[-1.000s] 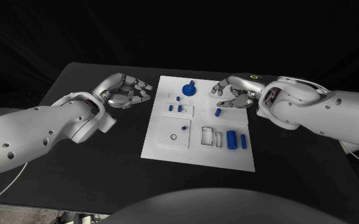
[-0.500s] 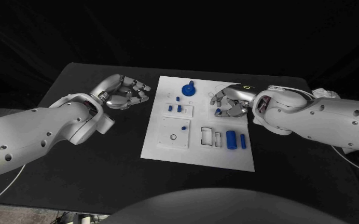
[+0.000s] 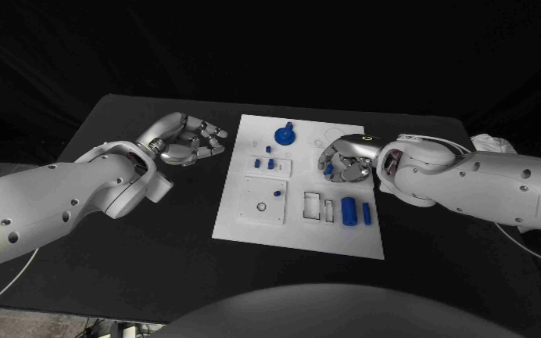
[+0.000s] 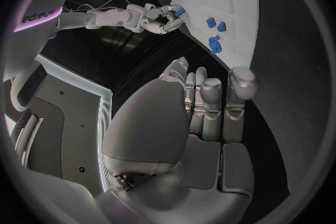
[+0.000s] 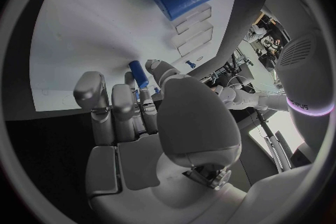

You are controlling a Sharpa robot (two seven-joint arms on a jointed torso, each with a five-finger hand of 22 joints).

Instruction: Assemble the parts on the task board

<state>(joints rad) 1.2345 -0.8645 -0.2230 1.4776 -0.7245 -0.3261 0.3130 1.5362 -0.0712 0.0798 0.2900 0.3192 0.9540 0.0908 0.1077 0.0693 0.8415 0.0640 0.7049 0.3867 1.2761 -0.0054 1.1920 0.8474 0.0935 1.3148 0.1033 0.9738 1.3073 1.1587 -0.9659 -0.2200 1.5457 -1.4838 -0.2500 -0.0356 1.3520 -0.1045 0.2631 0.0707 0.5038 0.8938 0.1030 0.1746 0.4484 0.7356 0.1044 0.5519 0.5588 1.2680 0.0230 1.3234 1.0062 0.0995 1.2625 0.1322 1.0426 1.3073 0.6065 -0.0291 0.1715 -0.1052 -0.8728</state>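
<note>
1. Right hand (image 3: 344, 160) sits over the right edge of the task board (image 3: 254, 224), its fingers (image 5: 137, 102) curled down around a small blue peg (image 5: 138, 73).
2. From the right wrist, that peg stands between the fingertips and the thumb, its end against the white plate; whether it is truly pinched or merely touched I cannot tell.
3. Just ahead of the same hand, nearer the robot, lie a large blue cylinder (image 3: 349, 210) and a slimmer blue rod (image 3: 367, 213), side by side on the board.
4. Beside those, two rectangular open frames stand up on the plate.
5. Beyond the right hand's fingertips, toward the far edge of the board, stands a round blue knob piece (image 3: 285, 134).
6. Two short blue pegs (image 3: 265, 163) stand in a small square panel between the two hands.
7. Left hand (image 3: 191, 140) hovers above the black counter (image 3: 135, 267) just off the board's left edge, fingers curled inward and holding nothing.
</note>
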